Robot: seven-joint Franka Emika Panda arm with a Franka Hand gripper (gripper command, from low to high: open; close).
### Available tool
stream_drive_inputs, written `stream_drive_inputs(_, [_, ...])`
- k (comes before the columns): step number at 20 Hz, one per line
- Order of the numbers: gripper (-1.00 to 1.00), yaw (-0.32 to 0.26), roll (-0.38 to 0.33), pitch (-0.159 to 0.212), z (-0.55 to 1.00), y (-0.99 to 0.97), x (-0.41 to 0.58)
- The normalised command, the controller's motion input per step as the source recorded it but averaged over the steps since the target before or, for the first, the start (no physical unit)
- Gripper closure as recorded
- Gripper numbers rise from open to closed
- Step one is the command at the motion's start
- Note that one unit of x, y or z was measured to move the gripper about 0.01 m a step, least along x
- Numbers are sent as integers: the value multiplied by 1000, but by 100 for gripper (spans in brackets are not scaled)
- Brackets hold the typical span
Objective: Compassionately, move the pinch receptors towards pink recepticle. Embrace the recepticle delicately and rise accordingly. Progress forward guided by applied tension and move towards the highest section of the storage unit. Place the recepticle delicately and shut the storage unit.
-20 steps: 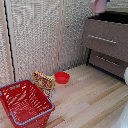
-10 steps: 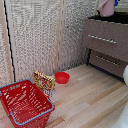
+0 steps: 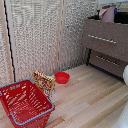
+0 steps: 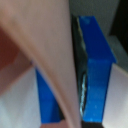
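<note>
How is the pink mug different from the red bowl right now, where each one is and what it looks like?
The pink mug is pale pink and up at the top of the dresser; the red bowl is bright red and sits low on the wooden floor. The mug is held between the blue fingers; the bowl is untouched. Both are small open vessels.

A light wooden plank floor (image 3: 95, 97) is carrying everything in the exterior view. A red plastic basket (image 3: 24, 103) is sitting on it toward that view's left. Just beside the basket a small yellow-and-brown patterned packet (image 3: 44, 80) is standing, and near the packet a shallow red bowl (image 3: 62, 77) is resting on the planks. At that view's right a dark brown dresser (image 3: 106, 45) is standing on the floor.
</note>
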Motion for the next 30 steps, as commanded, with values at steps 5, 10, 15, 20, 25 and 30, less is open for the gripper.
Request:
stream_drive_inputs(5, [-100,-15,24,12,245,151,10])
stream_drive_inputs(10, [-100,140,-75,38,666,283,0])
stream_drive_inputs(15, [-100,171,-206,44,573,109,-37])
stream_drive_inputs(20, [-100,188,-270,40,251,18,-66])
stream_drive_inputs(25, [-100,127,-368,119,-7,61,-117])
stream_drive_inputs(30, [-100,143,-375,145,-52,32,-151])
